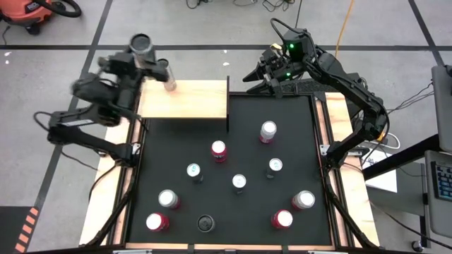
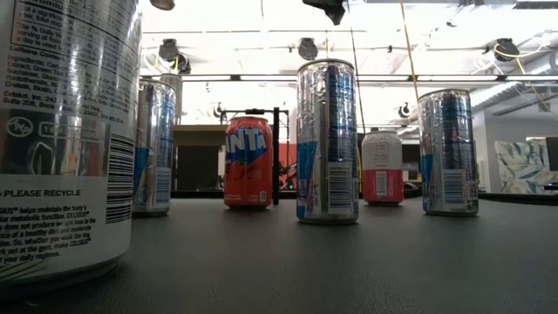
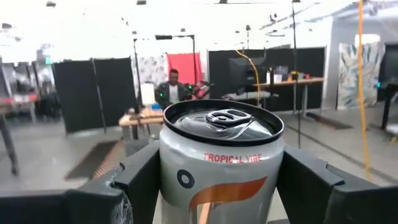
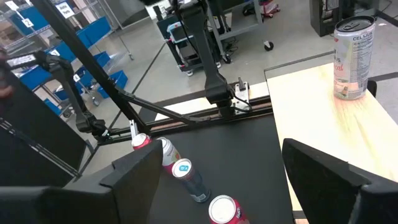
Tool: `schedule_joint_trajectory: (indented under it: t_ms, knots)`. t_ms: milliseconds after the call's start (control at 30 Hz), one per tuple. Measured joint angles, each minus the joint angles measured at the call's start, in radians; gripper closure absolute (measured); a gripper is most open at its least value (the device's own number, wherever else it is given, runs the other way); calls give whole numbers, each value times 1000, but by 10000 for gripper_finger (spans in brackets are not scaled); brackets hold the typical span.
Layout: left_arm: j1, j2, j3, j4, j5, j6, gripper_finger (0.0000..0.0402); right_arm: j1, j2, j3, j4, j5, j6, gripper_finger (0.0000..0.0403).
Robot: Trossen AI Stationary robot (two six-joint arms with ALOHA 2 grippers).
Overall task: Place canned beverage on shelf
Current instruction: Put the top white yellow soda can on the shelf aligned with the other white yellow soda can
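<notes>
Your left gripper [image 3: 217,186] is closed on a silver can [image 3: 221,165], one finger [image 3: 140,177] pressed to each side of it, so the jaws stand only as wide as the can. The can reads "TROPICAL VIBE" and sits upright in the grip, top and pull tab facing the wrist camera. From above, you can see the gripper [image 1: 164,73] with the can [image 1: 168,76] at the far left corner of the shelf [image 1: 194,102], over its edge; whether the can's base touches the wood you cannot tell. In the right wrist view another can [image 4: 353,59] appears upright on the shelf [image 4: 323,118].

Your right gripper [image 4: 217,171] is open and empty, fingers spread wide, hovering near the shelf's right end, above the mat's [image 1: 296,148] far edge. Loose cans stand on the mat.
</notes>
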Motion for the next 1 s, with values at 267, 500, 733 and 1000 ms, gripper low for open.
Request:
schedule_joint_trajectory:
  t_ms: [267, 500, 733, 1000]
  knots:
    - [141, -220, 0, -214, 197, -78, 144, 0, 0, 0, 0, 0, -4, 94]
    - [195, -296, -9, -381, 219, -343, 144, 0, 0, 0, 0, 5, 2, 94]
    - [193, -208, -147, -615, 235, -756, 144, 0, 0, 0, 0, 7, 10, 94]
    - [193, -180, -365, -606, 167, -1070, 144, 0, 0, 0, -1, 3, 53, 94]
